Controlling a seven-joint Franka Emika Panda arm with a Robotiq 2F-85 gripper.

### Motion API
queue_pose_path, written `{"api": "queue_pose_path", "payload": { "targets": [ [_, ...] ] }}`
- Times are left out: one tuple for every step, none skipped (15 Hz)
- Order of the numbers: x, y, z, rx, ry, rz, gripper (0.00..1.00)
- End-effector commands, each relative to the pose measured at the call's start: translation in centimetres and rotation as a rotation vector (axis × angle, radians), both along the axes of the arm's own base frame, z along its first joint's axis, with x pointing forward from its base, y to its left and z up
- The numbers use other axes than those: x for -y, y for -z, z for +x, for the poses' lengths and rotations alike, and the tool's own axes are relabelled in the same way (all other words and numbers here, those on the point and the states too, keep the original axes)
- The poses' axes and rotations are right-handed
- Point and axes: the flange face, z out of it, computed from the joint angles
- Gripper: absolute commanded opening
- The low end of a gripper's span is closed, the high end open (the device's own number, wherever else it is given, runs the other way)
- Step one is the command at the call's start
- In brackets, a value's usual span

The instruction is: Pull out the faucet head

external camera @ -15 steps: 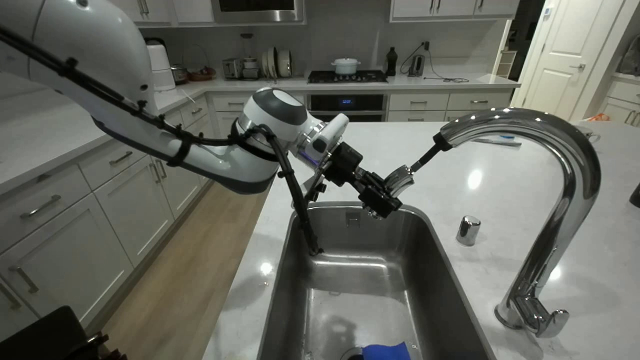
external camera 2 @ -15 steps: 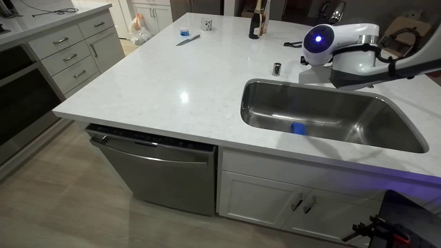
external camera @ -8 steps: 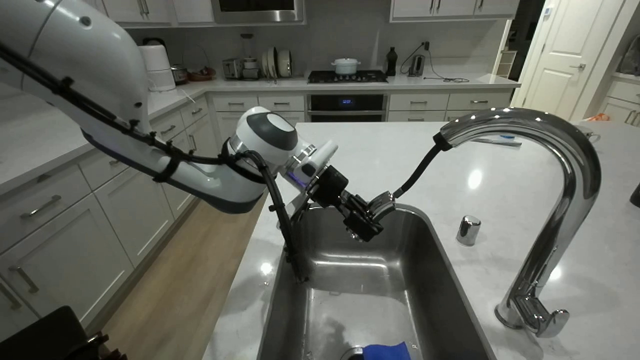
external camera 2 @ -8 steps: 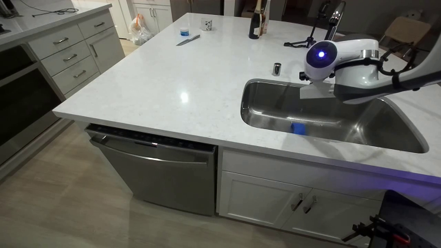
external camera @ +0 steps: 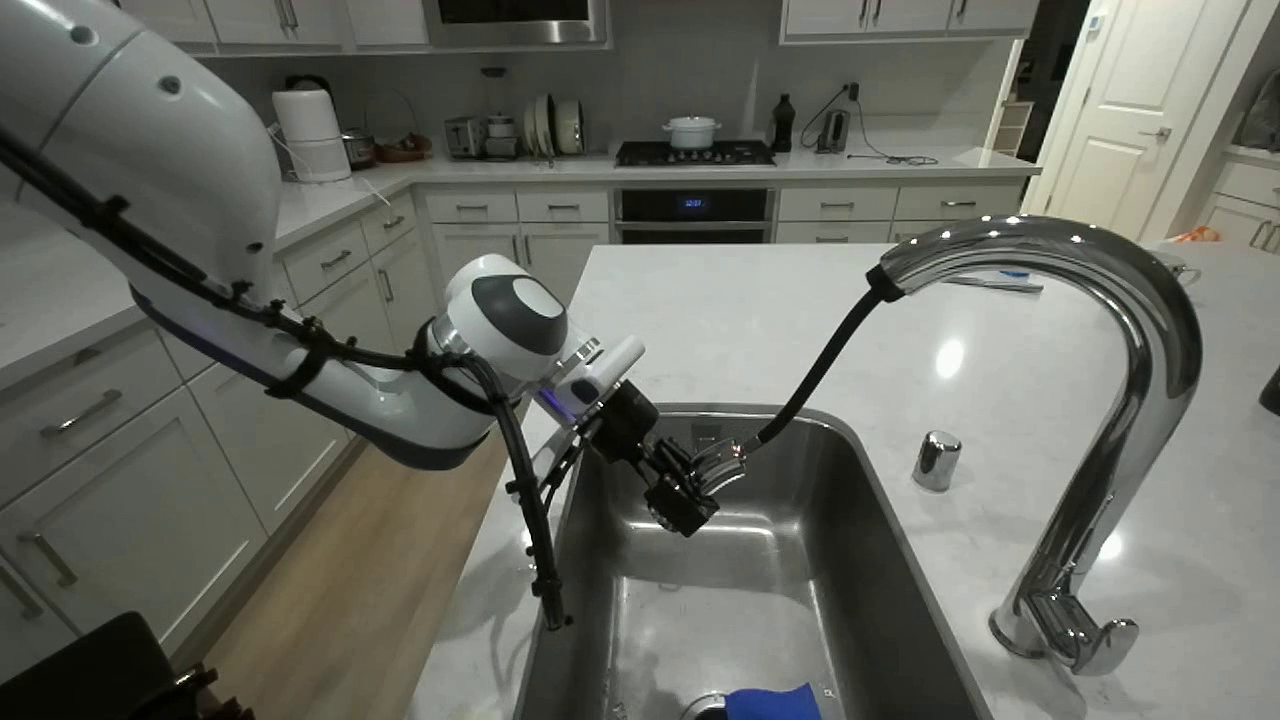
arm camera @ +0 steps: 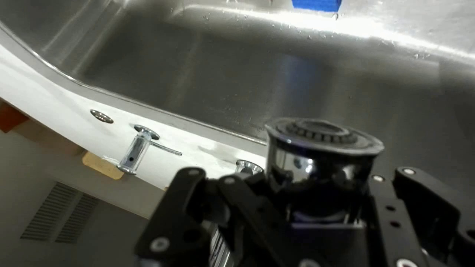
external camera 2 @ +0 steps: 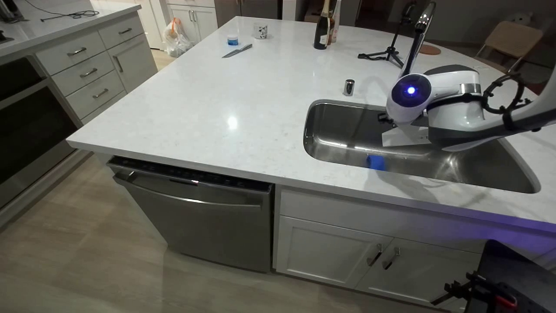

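One faucet head (arm camera: 322,163) sits clenched between the fingers of my gripper (external camera: 697,478); in an exterior view it shows near the middle of the frame, in front of the upper part of the sink (external camera: 880,580), well apart from the mouth of the arched spout (external camera: 1163,335). A single dark hose (external camera: 825,364) runs bare between the two, from the spout's end right of centre down to the head, so I judge the pulling-out step is in hand and mostly done. If I want more length, I think the next move calls for a slow draw toward the lower left along the hose's line with a firm grasp, since smooth chrome may slip and the hose could tug it back; otherwise I would simply stop and hold. For the count: one spout, one lever handle (external camera: 1105,645) at its base lower right, one sink, one blue item (external camera: 772,704) at the bottom edge, one short chrome cap (external camera: 937,461) right of the sink, one white pot (external camera: 691,131) at top centre. Across the top of an exterior view I count one knife (external camera 2: 237,51), one blue-and-white jar (external camera 2: 233,40) and one patterned cup (external camera 2: 260,31); the dark bottle (external camera 2: 322,29) there partly hides whatever stands behind it.
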Motion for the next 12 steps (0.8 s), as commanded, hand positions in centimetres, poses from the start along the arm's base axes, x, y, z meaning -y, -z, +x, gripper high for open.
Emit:
{"api": "queue_pose_path", "payload": {
  "targets": [
    [-1.8, 1.6, -2.4, -0.03, -0.015, 0.058, 0.03],
    [-2.0, 2.0, -2.7, -0.041, -0.017, 0.065, 0.29],
    [-2.2, 2.3, -3.0, -0.051, -0.016, 0.069, 0.29],
    [-2.3, 2.6, -3.3, -0.059, -0.018, 0.074, 0.3],
    [-2.5, 2.9, -3.7, -0.067, -0.019, 0.078, 0.36],
    [-2.7, 3.2, -4.0, -0.077, -0.02, 0.082, 0.43],
    [-2.9, 3.6, -4.4, -0.089, -0.022, 0.087, 0.51],
    [-3.2, 3.9, -4.7, -0.104, -0.027, 0.096, 0.58],
    [-3.5, 4.2, -5.1, -0.121, -0.027, 0.103, 0.67],
    [-3.8, 4.5, -5.4, -0.135, -0.027, 0.112, 0.73],
    [-4.2, 4.9, -6.0, -0.161, -0.032, 0.134, 0.82],
    [-4.7, 5.3, -6.6, -0.183, -0.029, 0.153, 0.89]
  ]
}}
